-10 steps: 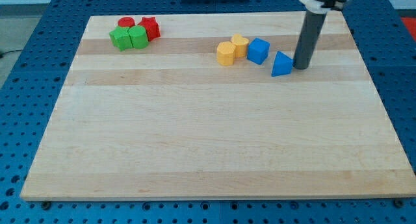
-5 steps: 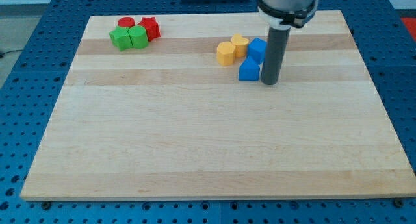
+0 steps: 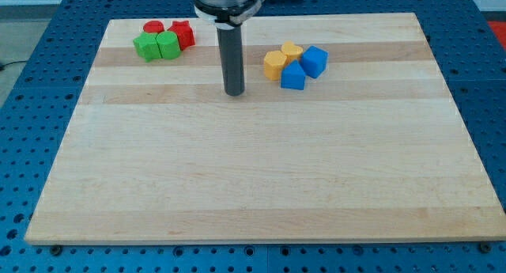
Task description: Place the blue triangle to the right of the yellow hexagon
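The blue triangle (image 3: 292, 76) lies on the wooden board, touching the lower right side of the yellow hexagon (image 3: 274, 65). A yellow heart (image 3: 292, 51) sits just above and right of the hexagon, and a blue cube (image 3: 315, 61) sits right of the heart, beside the triangle. My tip (image 3: 234, 92) rests on the board to the left of this cluster, a short gap away from the yellow hexagon, touching no block.
At the board's top left stands a second cluster: a red cylinder (image 3: 152, 28), a red star-like block (image 3: 182, 32), a green star-like block (image 3: 145, 46) and a green cylinder (image 3: 168, 44). The board (image 3: 253, 170) lies on a blue perforated table.
My tip pushed the blue triangle leftward until it met the yellow hexagon, then swept on to the left past the cluster. The other blocks barely moved.
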Action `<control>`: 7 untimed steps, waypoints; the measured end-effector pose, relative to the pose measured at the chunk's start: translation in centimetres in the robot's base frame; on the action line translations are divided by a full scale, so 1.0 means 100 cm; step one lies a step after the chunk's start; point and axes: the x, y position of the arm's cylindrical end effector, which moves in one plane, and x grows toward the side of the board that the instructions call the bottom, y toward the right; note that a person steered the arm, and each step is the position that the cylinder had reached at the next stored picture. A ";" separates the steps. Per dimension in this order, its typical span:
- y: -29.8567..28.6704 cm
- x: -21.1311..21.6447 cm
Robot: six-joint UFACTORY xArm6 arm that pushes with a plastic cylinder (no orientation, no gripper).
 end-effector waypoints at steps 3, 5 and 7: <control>0.021 -0.034; 0.056 -0.034; 0.048 -0.034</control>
